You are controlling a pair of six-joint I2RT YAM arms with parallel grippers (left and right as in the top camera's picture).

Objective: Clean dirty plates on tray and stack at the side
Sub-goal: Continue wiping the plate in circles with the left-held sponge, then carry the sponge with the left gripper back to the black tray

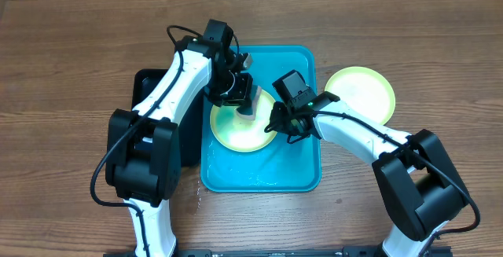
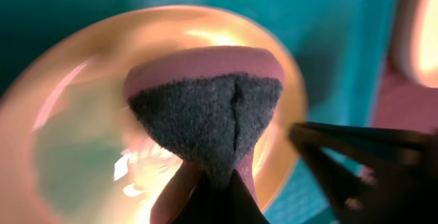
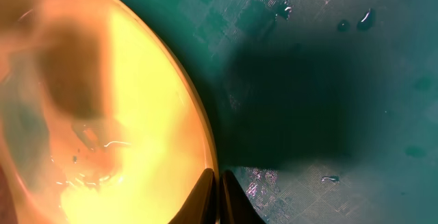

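Plates (image 1: pixel 236 134) (image 1: pixel 360 92) two, trays two, sponge (image 2: pixel 205 121) one

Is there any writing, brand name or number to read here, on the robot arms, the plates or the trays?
No readable text in any view.
The blue tray, the yellow-green plate in it, the second plate on the table, the black tray and the sponge bear no words or numbers.
The left arm and right arm show no legible label.
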